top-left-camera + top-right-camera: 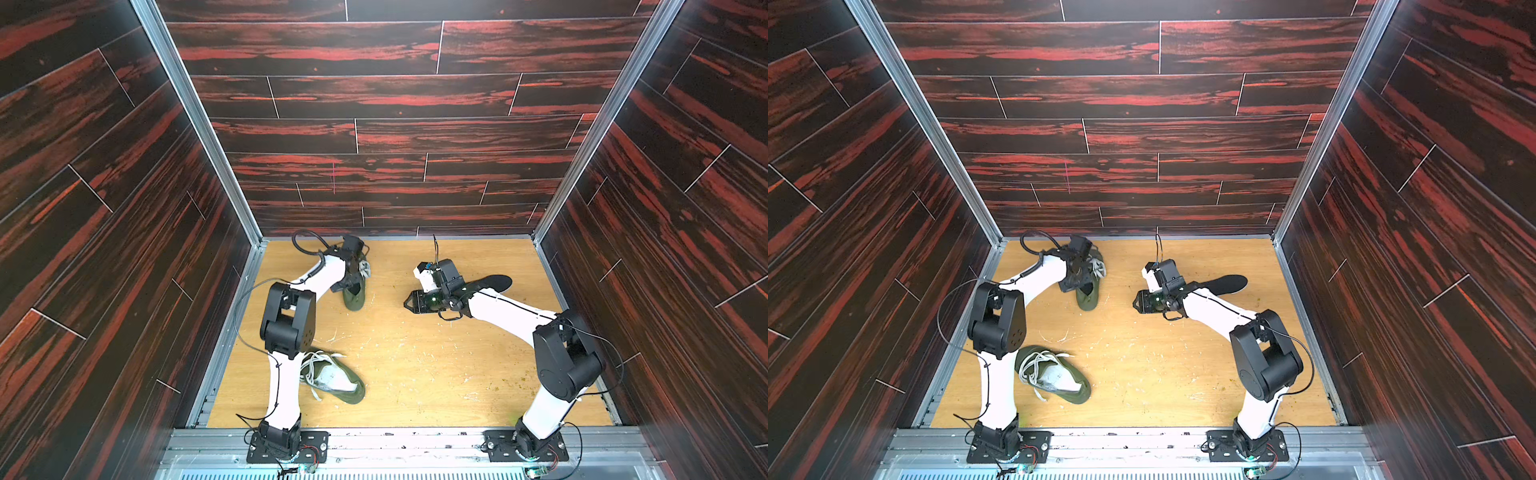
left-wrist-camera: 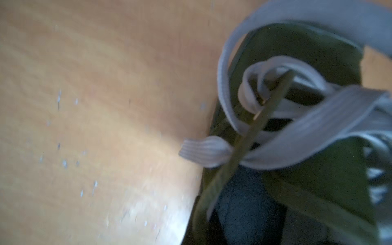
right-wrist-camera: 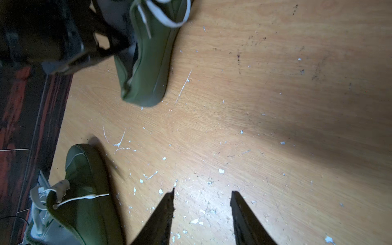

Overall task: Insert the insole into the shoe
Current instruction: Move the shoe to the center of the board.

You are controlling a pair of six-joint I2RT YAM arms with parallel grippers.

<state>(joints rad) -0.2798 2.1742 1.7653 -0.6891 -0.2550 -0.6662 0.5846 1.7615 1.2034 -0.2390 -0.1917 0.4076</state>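
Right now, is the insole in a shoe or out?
Out. The black insole lies bare on the table, apart from the far shoe and the near shoe.

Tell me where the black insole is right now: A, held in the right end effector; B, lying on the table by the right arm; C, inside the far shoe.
B: the insole lies on the table by the right arm, and the right end effector is open and empty.
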